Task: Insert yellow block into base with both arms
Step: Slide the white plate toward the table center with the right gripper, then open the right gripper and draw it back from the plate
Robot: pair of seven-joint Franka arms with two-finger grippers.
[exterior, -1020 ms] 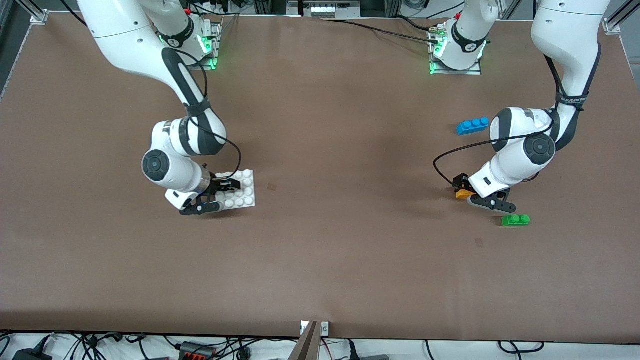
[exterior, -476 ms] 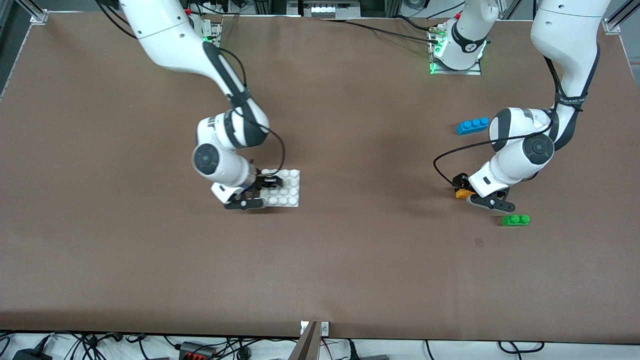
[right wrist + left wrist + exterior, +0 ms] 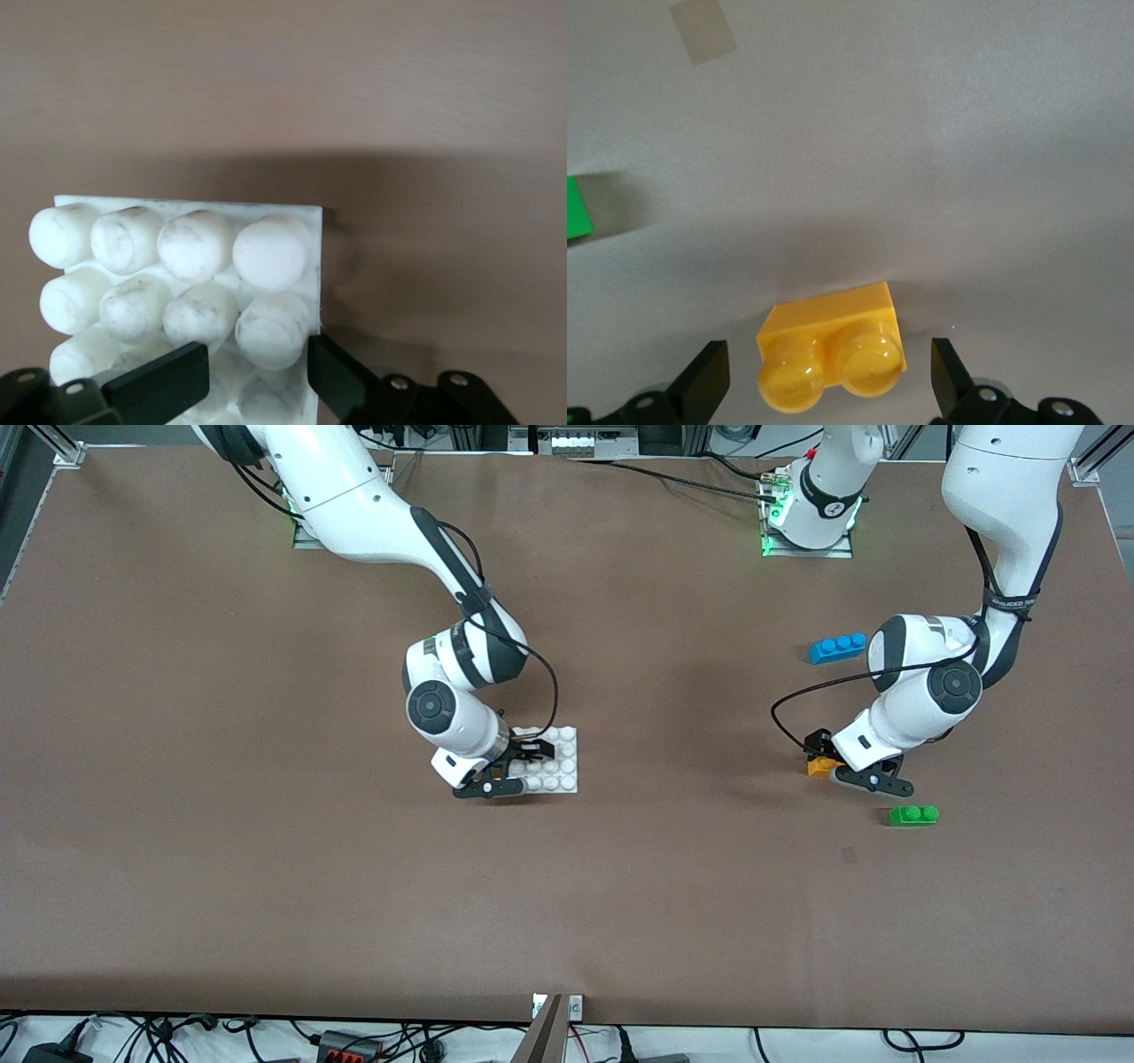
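Observation:
The yellow block (image 3: 819,766) lies on the table with its two studs facing the left wrist camera. My left gripper (image 3: 830,764) stands open around the yellow block (image 3: 833,343), one black finger (image 3: 707,381) on each side and a gap at both. Near the table's middle, my right gripper (image 3: 521,767) is partly closed on one edge of the white studded base (image 3: 560,760). In the right wrist view the right gripper (image 3: 252,376) pinches the edge row of the base (image 3: 177,266), which casts a shadow on the table.
A green brick (image 3: 913,815) lies nearer to the front camera than the yellow block, close to the left gripper. A blue brick (image 3: 837,647) sits farther from it, beside the left arm's elbow. A small tape patch (image 3: 849,856) marks the brown table.
The right arm has carried the base from its own end toward the table's middle. The left arm has barely moved and stays around the yellow block.

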